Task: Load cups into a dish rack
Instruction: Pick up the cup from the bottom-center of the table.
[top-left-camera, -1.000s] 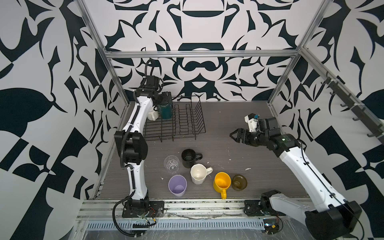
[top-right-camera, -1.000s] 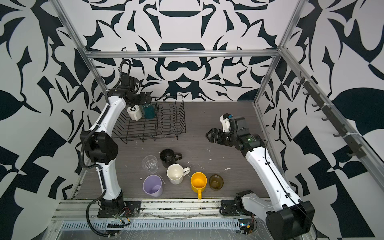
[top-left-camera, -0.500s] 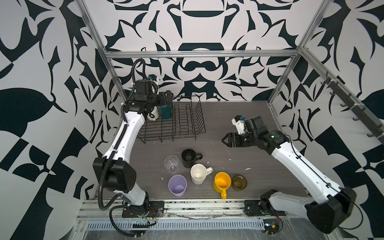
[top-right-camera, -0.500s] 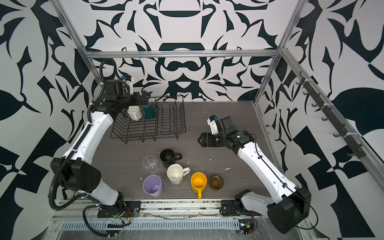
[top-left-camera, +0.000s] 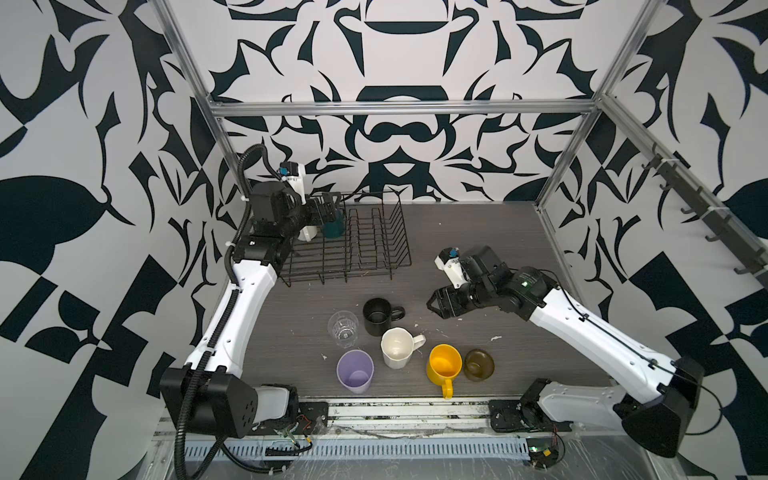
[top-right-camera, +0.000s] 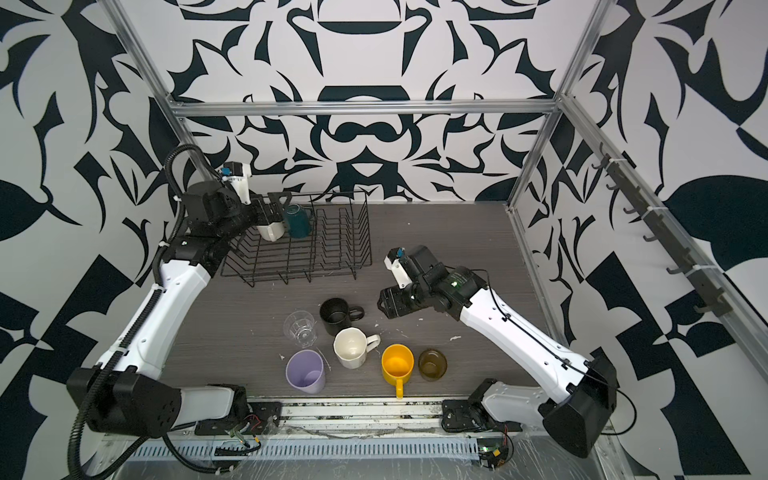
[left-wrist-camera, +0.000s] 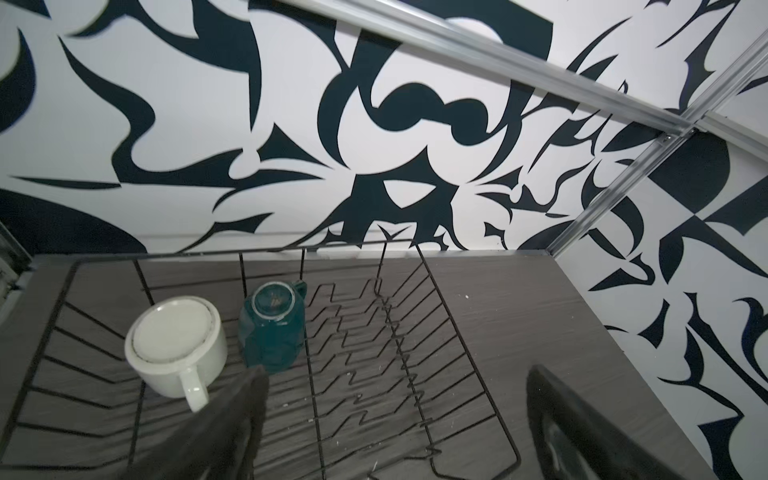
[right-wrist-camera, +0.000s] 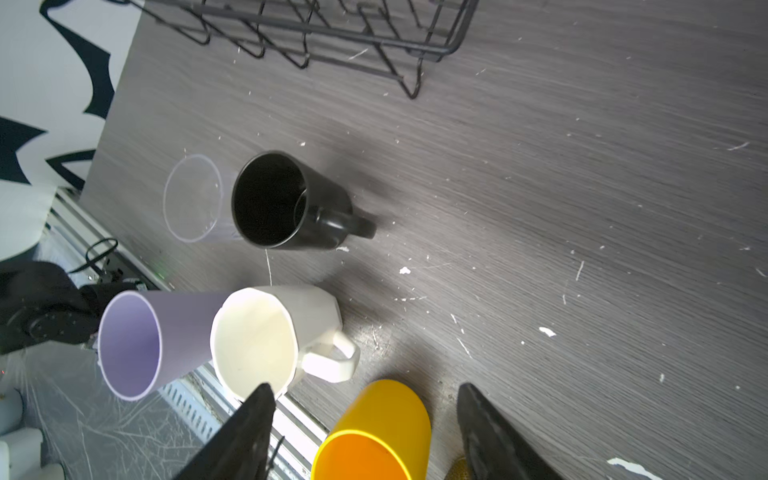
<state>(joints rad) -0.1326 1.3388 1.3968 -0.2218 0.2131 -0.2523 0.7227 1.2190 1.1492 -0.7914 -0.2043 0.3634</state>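
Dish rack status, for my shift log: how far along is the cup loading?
Done: a white mug and a teal mug sit upside down in the dish rack. In hand: nothing; the left claw hangs open over the rack, the right claw is open above the loose cups. Left: six on the table, the black mug, clear glass, cream mug, lilac tumbler, yellow mug and olive-brown glass.

You see the right gripper (right-wrist-camera: 365, 388) with its jaws apart at the frame's edge, and the yellow mug (right-wrist-camera: 374, 432) showing between them. Mid-frame, the black mug (right-wrist-camera: 286, 199) stands beside the clear glass (right-wrist-camera: 191, 199), and the cream mug (right-wrist-camera: 266, 336) beside the lilac tumbler (right-wrist-camera: 137, 345).
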